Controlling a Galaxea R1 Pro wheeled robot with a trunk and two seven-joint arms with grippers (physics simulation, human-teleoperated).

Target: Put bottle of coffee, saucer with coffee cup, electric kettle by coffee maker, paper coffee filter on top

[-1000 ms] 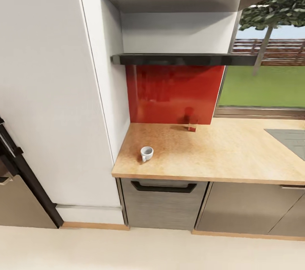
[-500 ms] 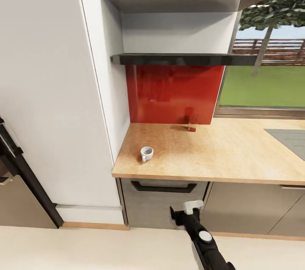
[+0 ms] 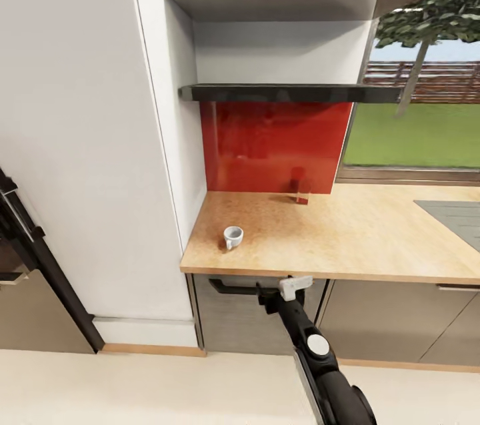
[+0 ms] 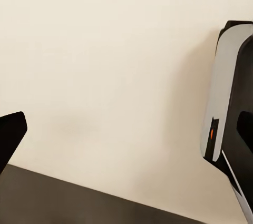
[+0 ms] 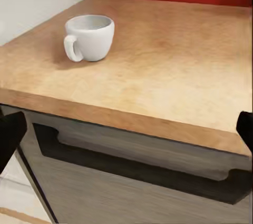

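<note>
While upright on the kitchen countertop point(image 3: 347, 238), coffee cup point(image 3: 233, 236), handle toward the counter's front; right gripper point(image 3: 283, 289) wide, empty.

The surface point(image 3: 373, 238) runs off the head view's right edge. A small reddish thing point(image 3: 301, 197) by the red panel point(image 3: 277, 148) is too blurred to name, perhaps a glass.

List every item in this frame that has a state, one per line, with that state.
coffee cup: upright on the kitchen countertop, apparently empty, not on a saucer.
right pincer: raised below the counter edge, open, holding nothing.
lower kitchen shelf: nothing visible on its edge.
drawer: closed.
small reddish item: standing by the red panel, too blurred to identify.
</note>
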